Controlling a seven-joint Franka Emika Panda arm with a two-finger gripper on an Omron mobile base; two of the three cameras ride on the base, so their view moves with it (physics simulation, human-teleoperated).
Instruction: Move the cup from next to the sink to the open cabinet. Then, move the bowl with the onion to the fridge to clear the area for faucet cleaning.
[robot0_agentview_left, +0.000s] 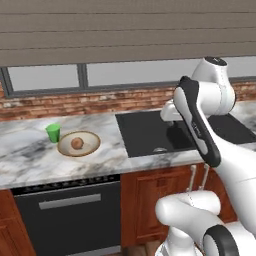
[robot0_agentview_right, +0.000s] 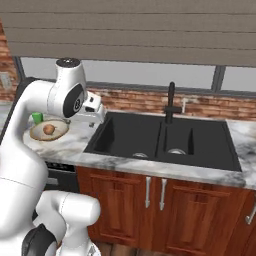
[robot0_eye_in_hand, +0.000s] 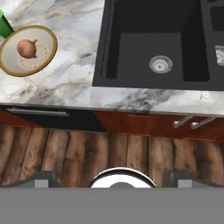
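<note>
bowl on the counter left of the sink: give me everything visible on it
The wide shallow round bowl with a tan rim and pale beige inside looks glazed, ceramic-like. It sits upright and flat on the grey-veined white marble counter, left of the matte black double-basin sink and clear of its edge. One small round brownish-tan onion rests near its middle. The small bright green tapered cup stands just behind its far left rim, very close; contact cannot be told. Nothing else touches it.

A small bright green tapered cup (robot0_agentview_left: 53, 132) was seen upright on the marble counter, just beside a wide tan-rimmed shallow bowl (robot0_agentview_left: 90, 146) in which a round brownish onion (robot0_agentview_left: 76, 143) was held, left of the matte black double-basin sink (robot0_agentview_left: 142, 134).
</note>
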